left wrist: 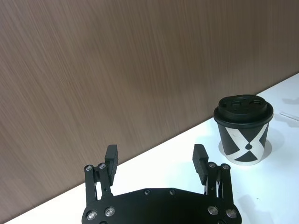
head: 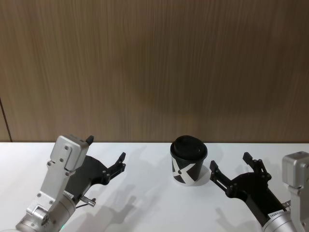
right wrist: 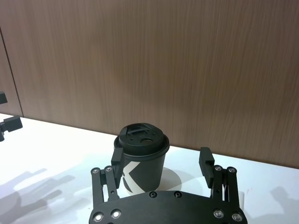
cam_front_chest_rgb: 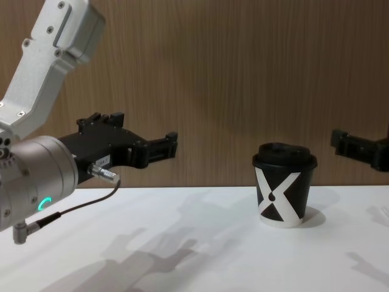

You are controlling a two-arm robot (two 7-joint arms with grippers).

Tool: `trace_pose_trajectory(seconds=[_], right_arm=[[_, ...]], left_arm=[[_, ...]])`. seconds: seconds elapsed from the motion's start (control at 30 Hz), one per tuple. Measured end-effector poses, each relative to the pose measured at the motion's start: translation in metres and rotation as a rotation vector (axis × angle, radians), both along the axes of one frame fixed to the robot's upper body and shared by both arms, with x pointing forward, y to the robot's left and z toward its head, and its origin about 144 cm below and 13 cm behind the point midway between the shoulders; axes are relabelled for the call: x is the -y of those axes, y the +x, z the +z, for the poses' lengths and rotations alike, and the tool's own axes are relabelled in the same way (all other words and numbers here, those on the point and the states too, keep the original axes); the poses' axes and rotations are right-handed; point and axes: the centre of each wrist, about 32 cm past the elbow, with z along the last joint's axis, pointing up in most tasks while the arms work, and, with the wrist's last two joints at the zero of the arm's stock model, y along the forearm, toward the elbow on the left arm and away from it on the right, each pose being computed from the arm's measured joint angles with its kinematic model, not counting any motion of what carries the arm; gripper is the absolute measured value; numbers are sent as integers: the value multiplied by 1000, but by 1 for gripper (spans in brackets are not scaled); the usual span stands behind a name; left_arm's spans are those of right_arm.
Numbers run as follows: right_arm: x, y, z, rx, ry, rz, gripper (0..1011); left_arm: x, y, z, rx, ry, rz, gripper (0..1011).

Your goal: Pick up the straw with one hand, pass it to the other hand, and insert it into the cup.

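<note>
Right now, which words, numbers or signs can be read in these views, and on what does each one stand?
"X", large and white, with a black dot: on the cup.
Label on the right gripper: too small to read.
Label on the left gripper: too small to read.

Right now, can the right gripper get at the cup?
Probably yes: the right gripper, open, faces the cup close ahead, nothing between them. The left gripper hangs open left of the cup.
</note>
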Motion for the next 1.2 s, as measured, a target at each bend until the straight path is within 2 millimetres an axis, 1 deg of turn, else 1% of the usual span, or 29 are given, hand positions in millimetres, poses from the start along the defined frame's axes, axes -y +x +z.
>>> trace_pose_trajectory(seconds=[1.2], right_arm=[[0,0,0,0,0,0,1001]], left_arm=[[0,0,0,0,0,0,1002]])
